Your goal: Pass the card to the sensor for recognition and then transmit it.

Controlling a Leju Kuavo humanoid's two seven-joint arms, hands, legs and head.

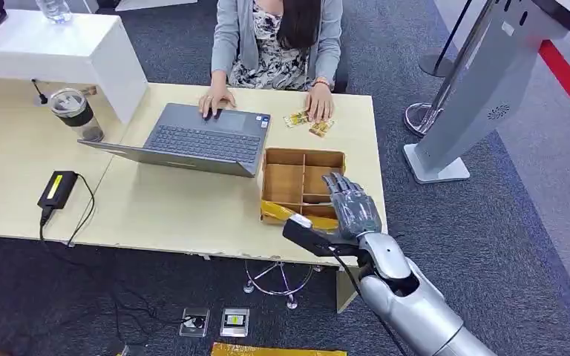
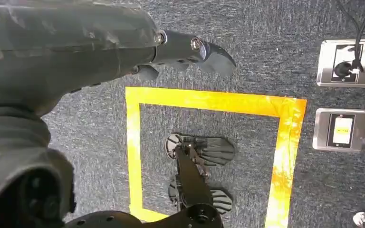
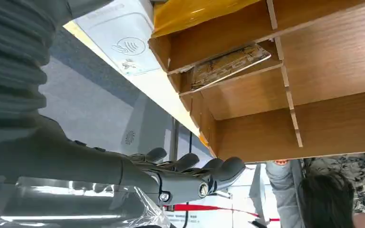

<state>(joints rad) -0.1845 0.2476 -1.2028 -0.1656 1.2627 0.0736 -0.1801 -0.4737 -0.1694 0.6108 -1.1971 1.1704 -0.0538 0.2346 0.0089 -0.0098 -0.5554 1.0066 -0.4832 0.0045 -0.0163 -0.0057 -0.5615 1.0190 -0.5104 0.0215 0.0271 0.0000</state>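
A wooden box [image 1: 300, 178] with several compartments stands near the table's right front corner. My right hand [image 1: 352, 204] hovers over its near right part, fingers spread and holding nothing. In the right wrist view a patterned card [image 3: 230, 64] leans inside one compartment of the box [image 3: 313, 109], some way from the hand [image 3: 190, 173]. Two more cards [image 1: 308, 122] lie by the person's hand at the far edge. The grey kiosk [image 1: 482, 81] stands on the floor to the right; a contactless mark [image 3: 128, 46] shows on a white device beside the box in the right wrist view. My left hand [image 2: 190, 52] hangs over the floor, empty, fingers loosely extended.
A person sits across the table with hands at a grey laptop [image 1: 193, 141]. A lidded cup [image 1: 78, 111], a black power adapter [image 1: 58, 189] with its cable and a white raised counter [image 1: 52, 44] lie to the left. Yellow tape [image 2: 209, 102] and sockets [image 2: 347, 61] mark the floor.
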